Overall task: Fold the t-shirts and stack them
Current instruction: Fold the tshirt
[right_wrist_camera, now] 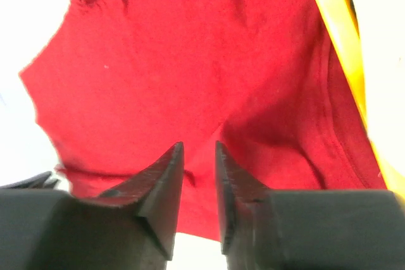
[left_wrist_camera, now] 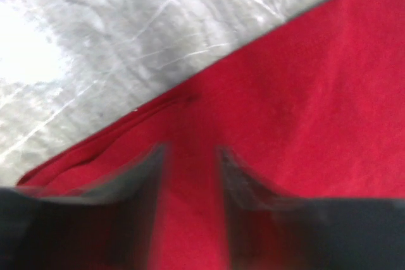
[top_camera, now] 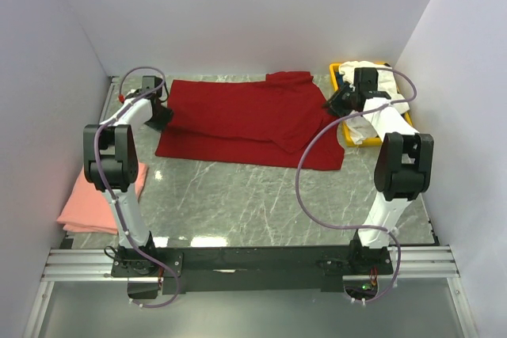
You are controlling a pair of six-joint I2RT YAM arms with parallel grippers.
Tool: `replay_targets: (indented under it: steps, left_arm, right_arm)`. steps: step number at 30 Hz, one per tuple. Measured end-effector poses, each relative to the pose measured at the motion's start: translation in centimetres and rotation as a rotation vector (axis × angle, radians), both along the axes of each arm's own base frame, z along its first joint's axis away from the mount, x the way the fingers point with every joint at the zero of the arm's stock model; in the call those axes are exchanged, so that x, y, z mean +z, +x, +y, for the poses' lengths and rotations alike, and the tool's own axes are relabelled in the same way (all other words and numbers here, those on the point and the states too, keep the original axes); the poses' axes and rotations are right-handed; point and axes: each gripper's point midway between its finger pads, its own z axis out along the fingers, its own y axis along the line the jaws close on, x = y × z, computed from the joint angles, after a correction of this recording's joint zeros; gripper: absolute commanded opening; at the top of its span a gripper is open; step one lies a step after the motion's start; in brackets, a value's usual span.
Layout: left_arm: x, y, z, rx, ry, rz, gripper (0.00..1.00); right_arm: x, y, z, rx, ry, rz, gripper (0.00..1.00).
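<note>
Dark red t-shirt [top_camera: 238, 120] lies partly folded; you reach far forward to both its edges.
Your left gripper [top_camera: 159, 117] sits at its left edge, jaws unreadable; right gripper [top_camera: 336, 104] hovers open above its right edge.

A robotics lab test cell: plain white walls [top_camera: 55, 53] box in a marble-patterned table [top_camera: 261, 195]. The left arm [top_camera: 111, 156] and right arm [top_camera: 404, 164] are bolted to an aluminium rail [top_camera: 432, 263] at its near edge, with bare purple cables [top_camera: 298, 180] looping along them.
</note>
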Motion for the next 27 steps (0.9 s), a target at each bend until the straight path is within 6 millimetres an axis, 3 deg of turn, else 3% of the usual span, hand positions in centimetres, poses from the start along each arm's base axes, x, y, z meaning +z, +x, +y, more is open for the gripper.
replay_targets:
  steps: [2, 3, 5, 10, 17, 21, 25, 27]
  left_arm:
    - [0.0, 0.4, -0.2, -0.028, -0.008, -0.012, 0.59]
    - [0.1, 0.5, -0.3, -0.035, -0.013, -0.018, 0.68]
    - [0.2, 0.9, -0.6, -0.059, -0.017, -0.032, 0.73]
    - [0.7, 0.6, -1.2, -0.081, -0.045, -0.085, 0.74]
    - [1.4, -2.3, -2.5, -0.101, -0.083, -0.13, 0.73]
    - [0.2, -3.1, -4.2, -0.124, -0.1, -0.134, 0.72]
    - [-2.2, -5.0, -5.3, -0.125, -0.113, -0.091, 0.72]
    - [-2.0, -5.2, -5.4, -0.109, -0.118, -0.113, 0.72]
  right_arm:
    - [-0.3, 0.3, 0.0, 0.012, -0.009, 0.005, 0.51]
    - [-0.4, 0.3, 0.0, 0.015, -0.01, 0.011, 0.51]
    - [-0.4, 0.6, -0.1, 0.022, -0.017, 0.01, 0.51]
    - [-0.8, -0.1, 0.5, 0.041, -0.041, 0.007, 0.51]
    - [-4.5, -6.0, 4.3, 0.122, -0.08, 0.08, 0.5]
    - [-7.0, -7.9, 5.1, 0.145, -0.088, 0.127, 0.5]
    - [-8.0, -8.5, 5.7, 0.155, -0.104, 0.128, 0.5]
    - [-8.4, -8.6, 6.2, 0.163, -0.102, 0.118, 0.51]
